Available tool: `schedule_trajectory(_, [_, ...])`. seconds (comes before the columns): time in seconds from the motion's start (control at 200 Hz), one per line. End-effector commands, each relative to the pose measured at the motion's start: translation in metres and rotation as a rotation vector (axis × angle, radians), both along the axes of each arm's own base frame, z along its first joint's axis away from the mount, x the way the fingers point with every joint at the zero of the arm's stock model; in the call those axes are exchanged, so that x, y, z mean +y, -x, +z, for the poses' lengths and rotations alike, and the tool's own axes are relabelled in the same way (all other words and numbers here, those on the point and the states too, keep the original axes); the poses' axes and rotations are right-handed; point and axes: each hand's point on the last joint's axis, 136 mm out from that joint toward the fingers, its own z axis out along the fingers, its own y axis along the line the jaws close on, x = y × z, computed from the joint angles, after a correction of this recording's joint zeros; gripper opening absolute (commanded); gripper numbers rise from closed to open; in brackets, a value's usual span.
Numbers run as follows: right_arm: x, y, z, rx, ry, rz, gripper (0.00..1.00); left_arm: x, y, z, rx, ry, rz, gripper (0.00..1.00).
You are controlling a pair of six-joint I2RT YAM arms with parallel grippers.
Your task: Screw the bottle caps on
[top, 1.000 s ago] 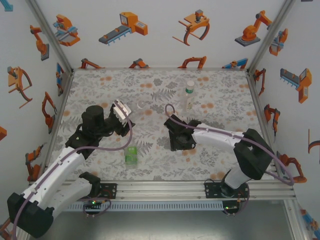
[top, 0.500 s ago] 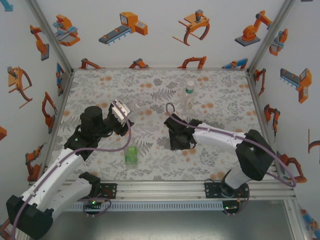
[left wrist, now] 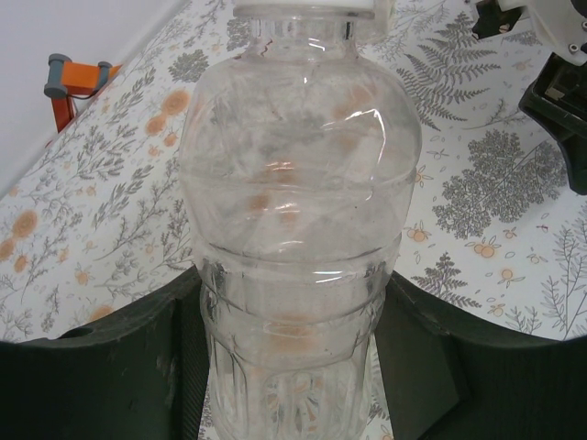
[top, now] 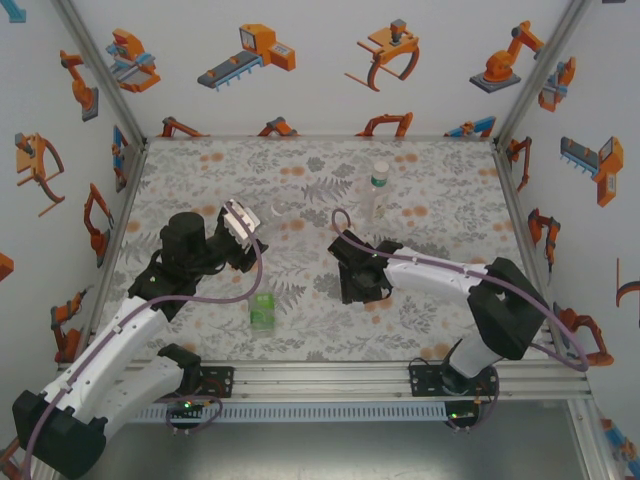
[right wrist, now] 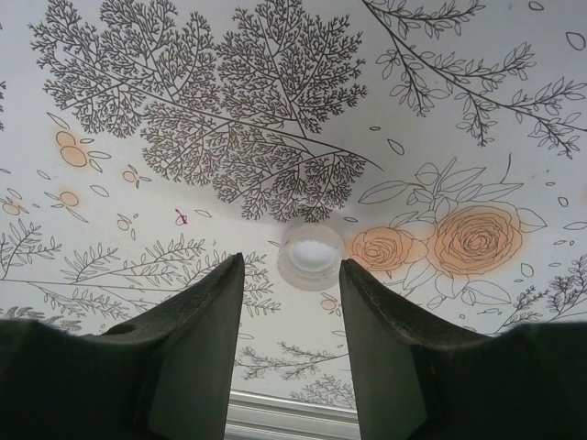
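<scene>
My left gripper (left wrist: 293,367) is shut on the lower body of the clear bottle (left wrist: 298,202), which is tilted away from the camera; a white rim (left wrist: 303,7) shows at its neck. From above, the left gripper (top: 243,224) holds this bottle (top: 274,213) over the mat's left middle. My right gripper (right wrist: 292,261) is open and points down at the mat, with a pale translucent cap (right wrist: 312,255) lying just ahead of its tips. In the top view the right gripper (top: 354,290) is low at the mat's centre. The short green bottle (top: 262,310) stands near the front.
The taller clear bottle with a green neck band (top: 378,190) stands upright at the back centre with a white cap on top. The printed mat (top: 440,230) is ringed by white walls, with an aluminium rail (top: 320,378) along the front. The right arm's wrist (left wrist: 555,101) is near the held bottle.
The left gripper, holding the clear bottle, stayed almost in place. The right gripper stayed low over the cap, almost still.
</scene>
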Motion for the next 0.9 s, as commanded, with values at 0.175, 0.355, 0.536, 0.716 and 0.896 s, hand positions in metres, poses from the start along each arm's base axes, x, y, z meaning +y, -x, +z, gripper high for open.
schedule_trajectory(0.175, [-0.006,0.007,-0.011,0.03,0.04,-0.008,0.46,-0.004,0.003,0.01,-0.016,0.032,-0.017,0.0])
schedule_trajectory(0.355, [-0.007,0.009,-0.014,0.038,0.052,-0.007,0.46,-0.003,0.002,0.009,-0.016,0.031,-0.014,0.0])
schedule_trajectory(0.536, [-0.007,0.011,-0.017,0.042,0.051,-0.01,0.46,-0.003,0.002,0.008,-0.016,0.031,-0.013,0.0])
schedule_trajectory(0.716, [-0.006,0.013,-0.023,0.057,0.041,-0.015,0.44,-0.004,0.001,0.008,-0.009,0.03,-0.014,0.0])
schedule_trajectory(0.896, [-0.001,0.014,-0.024,0.054,0.001,-0.032,0.37,-0.002,0.002,0.009,-0.018,0.031,-0.006,0.0])
